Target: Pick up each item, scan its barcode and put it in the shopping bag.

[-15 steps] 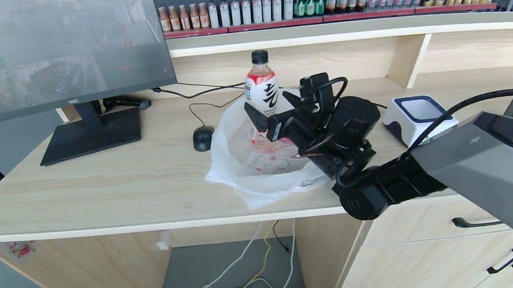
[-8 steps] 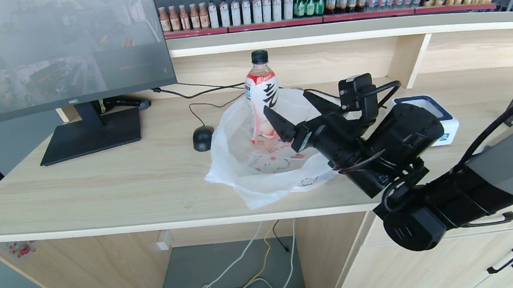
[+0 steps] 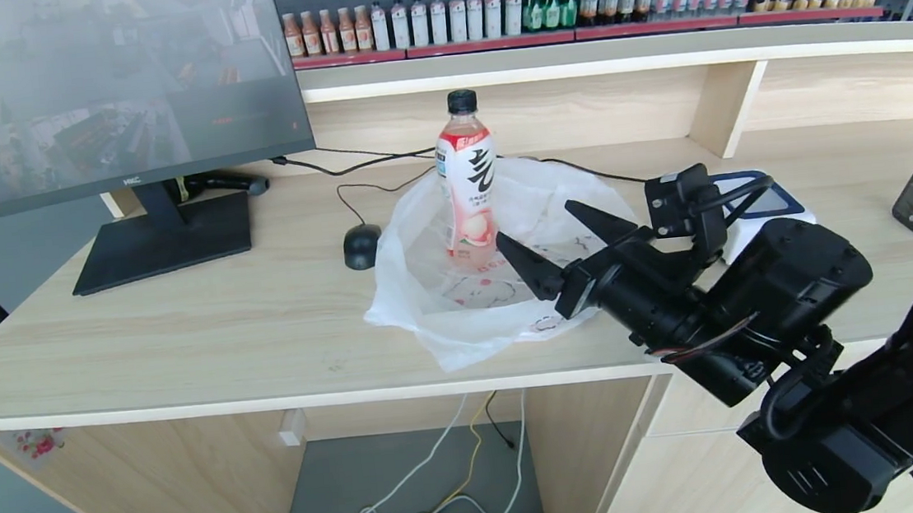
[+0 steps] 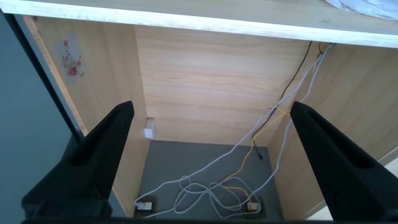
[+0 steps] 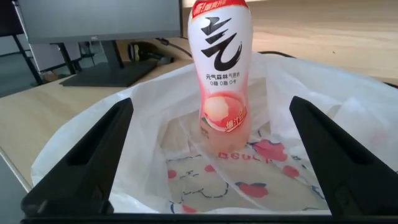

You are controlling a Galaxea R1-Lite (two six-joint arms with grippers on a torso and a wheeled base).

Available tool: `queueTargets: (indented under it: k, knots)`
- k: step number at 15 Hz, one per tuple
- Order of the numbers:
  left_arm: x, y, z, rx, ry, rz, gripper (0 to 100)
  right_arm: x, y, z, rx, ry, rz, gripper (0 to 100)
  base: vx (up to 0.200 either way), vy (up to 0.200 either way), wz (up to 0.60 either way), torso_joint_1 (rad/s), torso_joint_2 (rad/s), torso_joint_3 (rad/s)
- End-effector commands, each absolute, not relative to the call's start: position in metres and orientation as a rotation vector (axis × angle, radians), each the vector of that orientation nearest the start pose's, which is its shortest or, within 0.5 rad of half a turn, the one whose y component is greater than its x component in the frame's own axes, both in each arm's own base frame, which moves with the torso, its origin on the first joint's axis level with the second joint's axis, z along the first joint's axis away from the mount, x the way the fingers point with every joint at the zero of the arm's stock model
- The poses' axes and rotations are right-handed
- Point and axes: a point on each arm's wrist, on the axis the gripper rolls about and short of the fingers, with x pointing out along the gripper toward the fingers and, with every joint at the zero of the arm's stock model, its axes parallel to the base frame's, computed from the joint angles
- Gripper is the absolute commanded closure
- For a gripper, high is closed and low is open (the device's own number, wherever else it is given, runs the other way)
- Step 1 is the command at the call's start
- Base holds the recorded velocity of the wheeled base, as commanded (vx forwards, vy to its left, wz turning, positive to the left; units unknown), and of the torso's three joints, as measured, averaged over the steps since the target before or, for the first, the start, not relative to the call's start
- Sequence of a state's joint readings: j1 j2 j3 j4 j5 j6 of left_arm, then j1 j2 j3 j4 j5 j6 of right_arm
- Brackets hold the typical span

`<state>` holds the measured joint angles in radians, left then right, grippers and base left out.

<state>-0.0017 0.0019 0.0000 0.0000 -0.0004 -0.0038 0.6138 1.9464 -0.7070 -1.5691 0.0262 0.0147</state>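
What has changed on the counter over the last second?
The right claw, open and empty, drew back from the bottle, toward the counter's near edge and the robot's right. Nothing was taken hold of. The bottle stayed upright in the shopping bag; the mouse and the monitor did not move.

The bottle (image 3: 467, 189) stands upright inside the shopping bag (image 3: 418, 293), which lies open in the middle of the tabletop (image 3: 182, 330). The mouse (image 3: 361, 247) is just beside the bag on its left, and the monitor (image 3: 94, 81) stands farther left. The right end effector (image 3: 534, 222) is over the right part of the bag, near the bottle but apart from it; the scanner (image 3: 766, 200) sits behind its wrist, to the right of the bag
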Motion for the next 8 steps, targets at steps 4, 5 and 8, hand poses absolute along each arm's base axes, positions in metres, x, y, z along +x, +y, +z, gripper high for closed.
queueTargets:
  k: [4,5,8]
  knots:
    - [-0.0227,0.0000,0.0755,-0.005,0.002,-0.003,0,0.2678,0.1899,0.1732,0.123,-0.309,0.637,0,-0.100,0.000,0.00,0.001,0.00,0.001]
    - [-0.0227,0.0000,0.0755,-0.005,0.002,-0.003,0,0.2673,0.1895,0.1710,0.121,-0.300,0.637,0,0.000,0.000,0.00,0.000,0.00,0.000]
    - [-0.0227,0.0000,0.0755,-0.005,0.002,-0.003,0,0.2708,0.1846,0.1710,0.127,-0.298,0.620,0,0.000,0.000,0.00,0.000,0.00,0.000]
